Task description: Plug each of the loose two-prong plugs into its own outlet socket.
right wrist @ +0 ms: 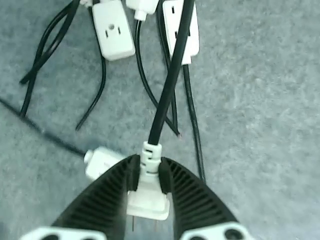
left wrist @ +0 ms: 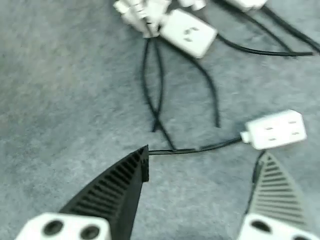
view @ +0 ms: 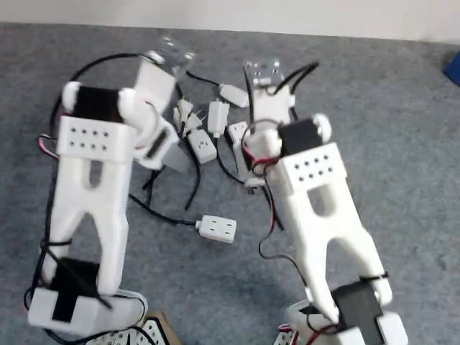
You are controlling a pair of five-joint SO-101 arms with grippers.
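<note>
My right gripper (right wrist: 148,163) is shut on a white two-prong plug (right wrist: 147,197); its prongs point back toward the wrist and its black cord (right wrist: 170,75) runs away from the fingers. In the high view this gripper (view: 253,180) hangs well above the carpet at the centre. Two white outlet sockets (right wrist: 112,32) (right wrist: 180,25) lie beyond it. My left gripper (left wrist: 206,154) stands open over the carpet with nothing between its fingers. A multi-slot outlet block (left wrist: 275,130) (view: 218,228) lies by one fingertip, and a single outlet (left wrist: 189,32) (view: 203,147) farther off. Loose plugs (view: 218,115) (view: 185,111) cluster at the back.
Black cords (left wrist: 152,90) loop and cross over the grey carpet (view: 402,144) between the two arms. Another white plug (view: 233,93) lies near the back by metal brackets (view: 262,72). A white block (right wrist: 100,160) sits partly hidden under one right finger. Open carpet lies to the right.
</note>
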